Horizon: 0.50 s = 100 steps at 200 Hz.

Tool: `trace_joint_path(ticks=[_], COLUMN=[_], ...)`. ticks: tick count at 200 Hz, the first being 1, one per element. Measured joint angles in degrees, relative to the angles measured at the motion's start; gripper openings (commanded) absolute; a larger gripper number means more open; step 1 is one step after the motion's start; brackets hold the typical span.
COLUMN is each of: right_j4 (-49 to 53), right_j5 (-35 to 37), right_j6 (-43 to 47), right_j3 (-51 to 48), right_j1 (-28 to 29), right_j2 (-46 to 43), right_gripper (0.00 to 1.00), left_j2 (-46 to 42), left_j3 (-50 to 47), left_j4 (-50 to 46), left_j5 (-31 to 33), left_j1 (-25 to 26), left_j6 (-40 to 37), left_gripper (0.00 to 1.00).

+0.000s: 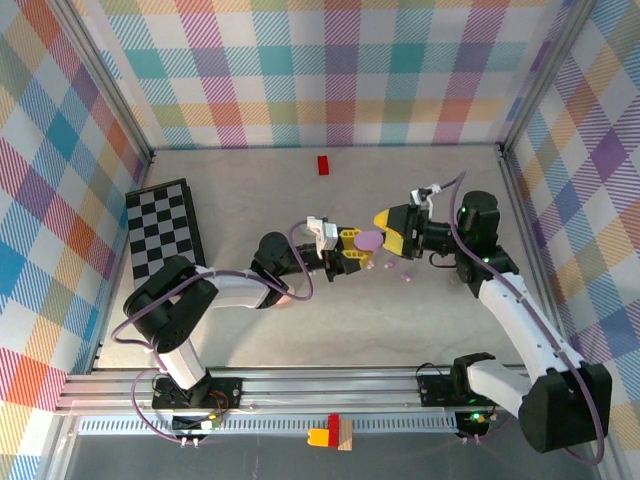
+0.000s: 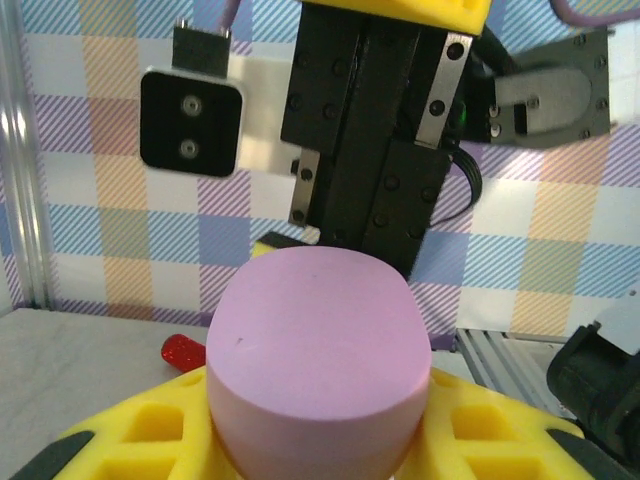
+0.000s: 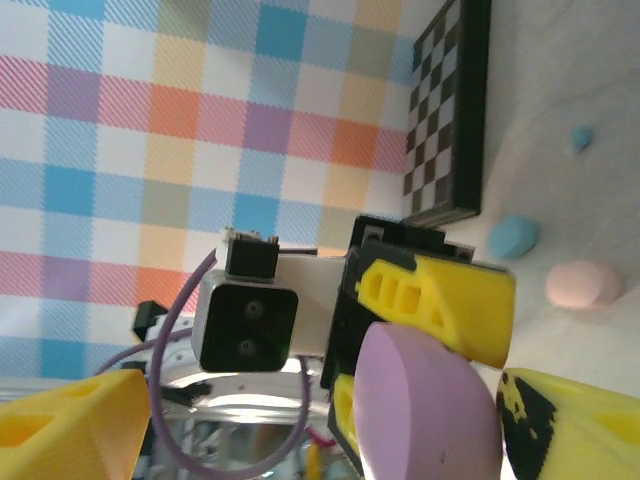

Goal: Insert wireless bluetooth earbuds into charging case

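A lilac pebble-shaped charging case point(image 1: 370, 240) is held above the table, closed, by my left gripper point(image 1: 352, 252), which is shut on it. In the left wrist view the case point(image 2: 318, 360) sits between the yellow fingers point(image 2: 150, 425). My right gripper point(image 1: 390, 232) faces it from the right and stands open, its yellow fingertips point(image 3: 70, 420) spread wide to either side of the case point(image 3: 425, 410). Three tiny lilac earbuds point(image 1: 408, 276) lie on the table just below the grippers. A small light blue bud point(image 3: 580, 137) lies farther off.
A checkerboard point(image 1: 165, 232) lies at the left of the table. A red block point(image 1: 323, 165) sits near the back wall. A blue case point(image 3: 513, 237) and a pink case point(image 3: 584, 284) rest on the table near the board. Plaid walls enclose the table.
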<state>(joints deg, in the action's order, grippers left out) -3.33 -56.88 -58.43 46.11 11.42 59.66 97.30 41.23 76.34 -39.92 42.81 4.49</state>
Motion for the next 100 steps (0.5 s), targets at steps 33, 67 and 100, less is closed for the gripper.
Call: trace_joint_path(ticks=[33, 67, 100], right_j4=[17.70, 30.75, 37.29], right_j5=[6.86, 14.58, 19.34], right_j6=[21.77, 40.09, 54.49], right_j3=[5.44, 10.29, 12.90], right_j1=[0.00, 0.00, 2.84], right_j2=[-3.23, -5.11, -4.98], right_gripper=[0.97, 0.99, 0.99], left_j2=[-0.17, -0.33, -1.05], left_j3=[-1.57, -1.73, -1.90], left_j4=[-0.15, -0.17, -0.20], left_j5=[-1.64, -2.64, -2.69], left_j1=[-0.55, -0.59, -0.59], left_j6=[0.00, 0.04, 0.07], left_gripper=[0.35, 0.35, 0.35])
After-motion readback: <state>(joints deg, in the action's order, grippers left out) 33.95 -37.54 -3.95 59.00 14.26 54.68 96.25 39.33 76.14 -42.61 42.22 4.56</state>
